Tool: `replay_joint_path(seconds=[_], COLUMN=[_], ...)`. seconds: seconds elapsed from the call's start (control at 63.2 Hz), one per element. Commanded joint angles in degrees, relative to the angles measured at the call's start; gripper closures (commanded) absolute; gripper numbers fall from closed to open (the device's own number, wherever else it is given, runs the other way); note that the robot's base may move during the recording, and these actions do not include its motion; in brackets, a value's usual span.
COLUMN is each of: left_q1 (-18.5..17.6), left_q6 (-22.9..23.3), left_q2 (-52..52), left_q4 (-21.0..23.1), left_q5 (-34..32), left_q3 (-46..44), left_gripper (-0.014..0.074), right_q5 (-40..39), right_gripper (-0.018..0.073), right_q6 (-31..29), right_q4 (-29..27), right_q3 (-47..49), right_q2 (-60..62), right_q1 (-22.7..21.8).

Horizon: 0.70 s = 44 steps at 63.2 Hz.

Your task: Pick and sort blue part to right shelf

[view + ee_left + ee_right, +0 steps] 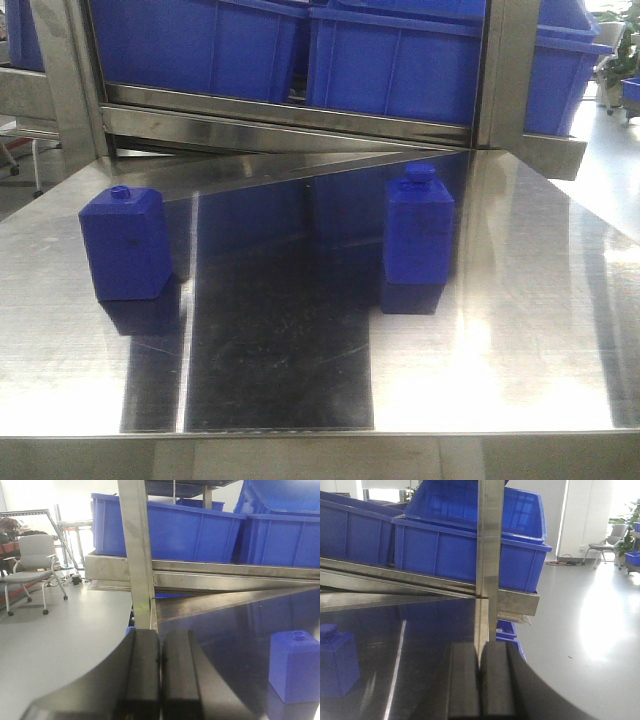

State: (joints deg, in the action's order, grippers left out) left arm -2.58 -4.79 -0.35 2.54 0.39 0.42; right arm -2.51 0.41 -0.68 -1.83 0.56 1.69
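Fingers [142, 675] of the left hand [160, 647] press flat together on nothing, and the right hand [480, 655] is pinched together and empty too. Each looks along a side edge of the bench [520, 330] toward a steel post of the right shelf [300, 118]. The blue part [418, 240] stands upright on the bench's right half, about midway between the near and far edges. It is well apart from the squat blue block [125, 245] on the left. Bare steel lies between the two blocks and out to the near edge. The left wrist view shows grey floor [75, 630] and an office chair [32, 560] beyond the left edge, with the squat block to its right. The right wrist view shows open floor past the right edge and a blue block cut off at its left margin. Only the front view shows both blocks together, below the blue bins [400, 60].
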Motion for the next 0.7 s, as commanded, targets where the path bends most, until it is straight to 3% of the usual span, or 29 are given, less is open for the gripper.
replay_joint_path(seconds=[0.0, 0.38, 0.681], left_q1=[0.06, 0.06, 0.06], left_q6=[0.44, 0.44, 0.44], left_q2=[-1.1, -1.1, -1.1], left_q4=[0.08, 0.08, 0.08], left_q5=[-4.56, -4.56, -4.56], left_q3=[1.38, 1.38, 1.38], left_gripper=[0.0472, 0.0472, 0.0472], right_q5=[-4.85, -4.03, 13.47], right_gripper=[0.0531, 0.0531, 0.0531], right_q6=[-0.41, -0.41, -0.41], right_q4=[-0.06, -0.06, -0.06], right_q3=[1.3, 2.36, 12.61], right_q2=[1.27, 1.25, -0.58], right_q1=[-0.27, -0.27, -0.27])
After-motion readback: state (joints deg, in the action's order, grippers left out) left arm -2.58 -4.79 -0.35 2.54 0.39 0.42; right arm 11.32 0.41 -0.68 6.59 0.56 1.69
